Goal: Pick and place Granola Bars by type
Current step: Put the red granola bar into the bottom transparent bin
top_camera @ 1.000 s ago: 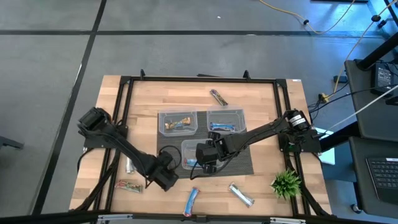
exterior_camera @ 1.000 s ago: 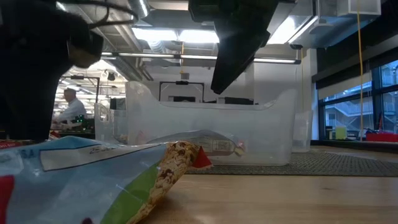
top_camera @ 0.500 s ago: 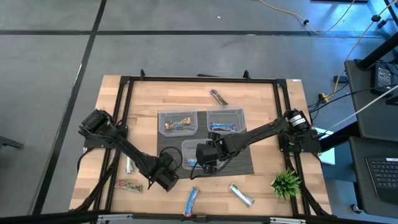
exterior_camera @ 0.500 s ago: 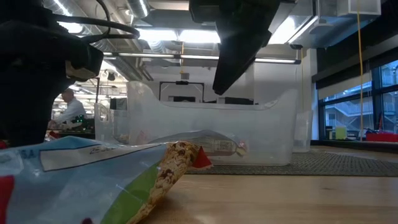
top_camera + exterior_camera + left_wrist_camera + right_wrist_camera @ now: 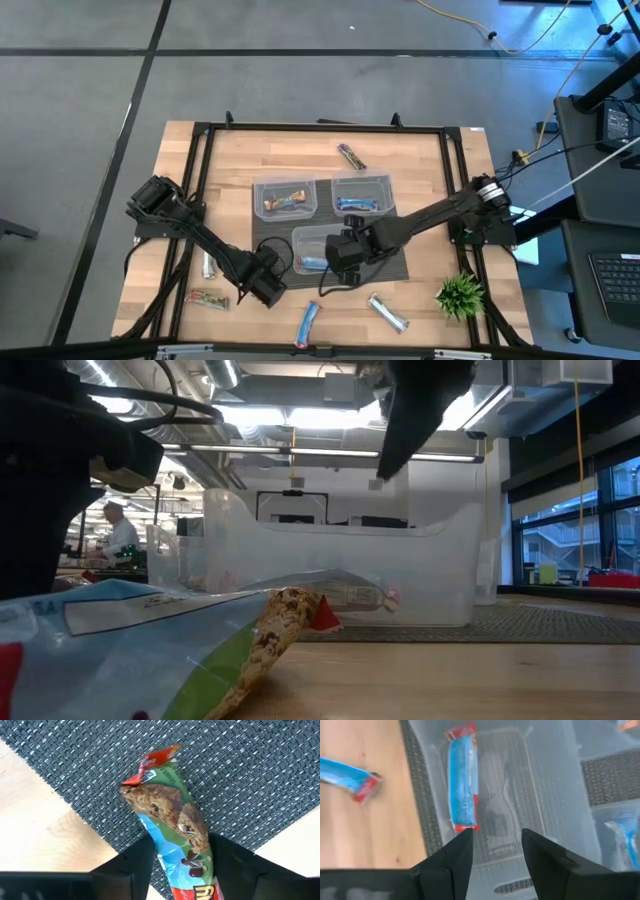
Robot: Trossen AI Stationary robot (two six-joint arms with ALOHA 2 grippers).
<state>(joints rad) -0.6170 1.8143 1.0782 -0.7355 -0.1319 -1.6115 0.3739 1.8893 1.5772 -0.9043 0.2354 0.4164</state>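
My left gripper [image 5: 266, 284] [image 5: 180, 845] stands at the near left corner of the dark mat [image 5: 240, 765], closing on a green, light blue and red granola bar [image 5: 160, 805]. My right gripper [image 5: 342, 258] [image 5: 496, 834] hangs open and empty above the near clear tub [image 5: 300, 230] [image 5: 535, 795], where a blue bar [image 5: 462, 780] [image 5: 312, 264] lies flat on the floor. The far left tub [image 5: 262, 186] holds a red-brown bar [image 5: 285, 200]. The far right tub [image 5: 388, 182] holds a blue bar [image 5: 358, 203]. My left gripper has the granola bar between its two still closing fingers [image 5: 132, 867], one on each long edge [image 5: 172, 852], lying across the bar. The red sealed end [image 5: 157, 760] sticks out past the fingertips over the mat. Whether the bar rests on the mat, I cannot tell.
Loose bars lie on the wood: a dark one [image 5: 350, 155] at the far side, a silver one [image 5: 208, 265] and a green-red one [image 5: 208, 298] at the left, a blue one [image 5: 308, 322] [image 5: 350, 775] and a silver one [image 5: 388, 312] near the front. A potted plant [image 5: 460, 295] stands near the right corner.
My right gripper has drawn back from the near tub toward the table's right and near side and has risen a little. The blue bar has stayed lying in that tub.
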